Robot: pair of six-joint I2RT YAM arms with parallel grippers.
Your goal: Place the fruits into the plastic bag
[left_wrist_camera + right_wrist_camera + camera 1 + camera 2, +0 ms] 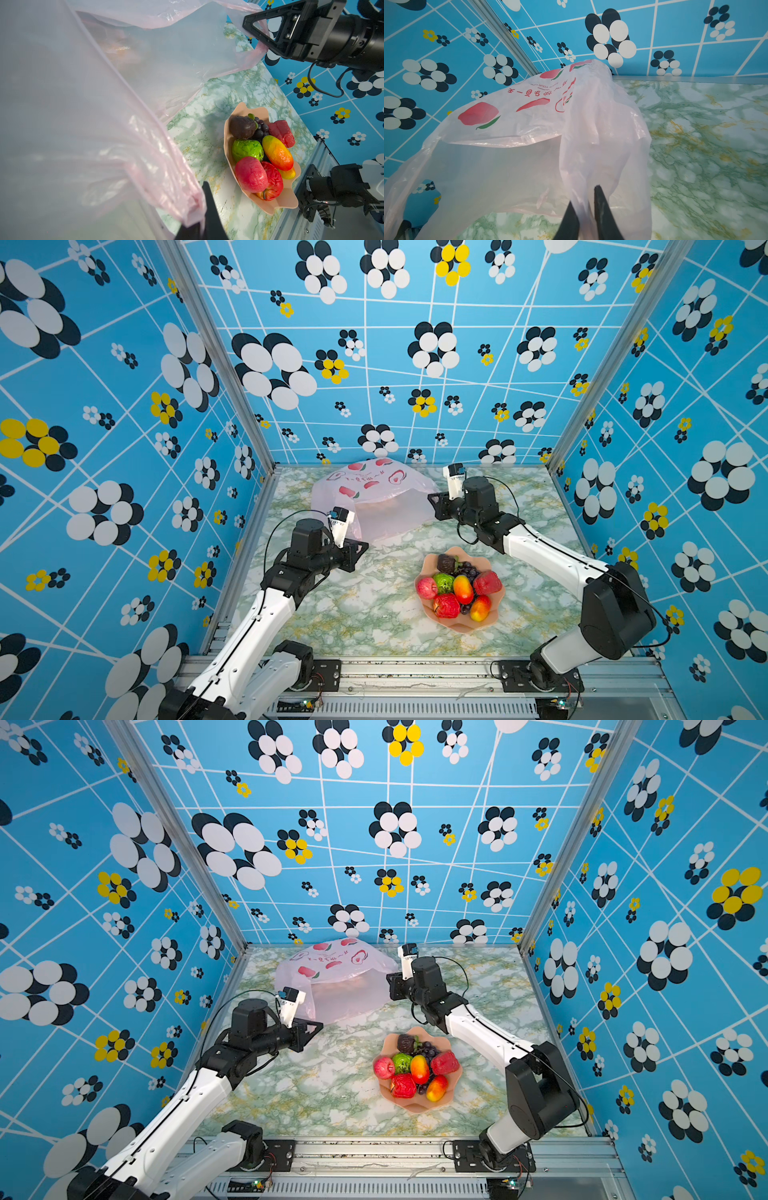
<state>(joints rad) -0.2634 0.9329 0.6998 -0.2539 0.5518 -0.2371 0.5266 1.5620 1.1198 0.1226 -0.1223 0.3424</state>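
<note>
Left gripper (pixel 200 207) clamped on bag (pixel 374 506) rim, right gripper (pixel 584 199) slightly parted around its film, hold unclear; hold mouth wide, taut, facing fruits (pixel 457 589) before picking.

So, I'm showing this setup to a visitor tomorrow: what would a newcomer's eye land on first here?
Probably the bright toy fruits heaped in a peach bowl at the near right of the table. Then the pale pink plastic bag at the back, its mouth spread between the left gripper and the right gripper. Blue flowered walls enclose everything.
</note>
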